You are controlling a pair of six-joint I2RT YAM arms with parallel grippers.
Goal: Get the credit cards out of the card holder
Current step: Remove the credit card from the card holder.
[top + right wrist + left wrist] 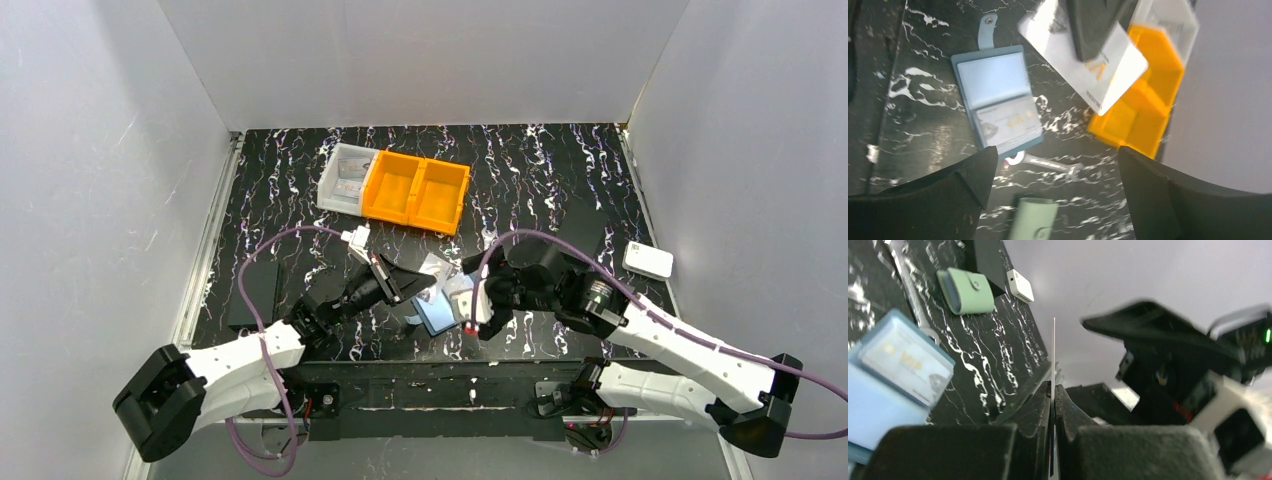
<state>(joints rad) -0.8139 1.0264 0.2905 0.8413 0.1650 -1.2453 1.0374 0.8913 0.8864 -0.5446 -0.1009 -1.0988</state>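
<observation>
- We see the card holder [996, 82] lying open and flat on the dark marbled surface [280, 200], near its front edge and between the two arms, with its snap flap pointing away from the fold.
- One credit card [1009, 123] sits in a clear pocket of the holder, and the pocket beside it shows only pale blue.
- A second credit card [1110, 67] is up off the surface, clamped between the closed left fingers [1038, 415]. From the left wrist we see it edge-on as a thin upright line.
- The right fingers [1168, 200] are spread wide with nothing between them, above the holder's edge and a small metal tool [1048, 162].
- A grey-green wallet [967, 290] lies closed beside a black block [988, 262] and a white box [648, 260] near the right edge.
- An orange bin [415, 192] with two compartments touches a clear bin [345, 178] towards the back. We cannot make out the clear bin's pale contents.
- White walls [100, 200] close off the left, back and right.
</observation>
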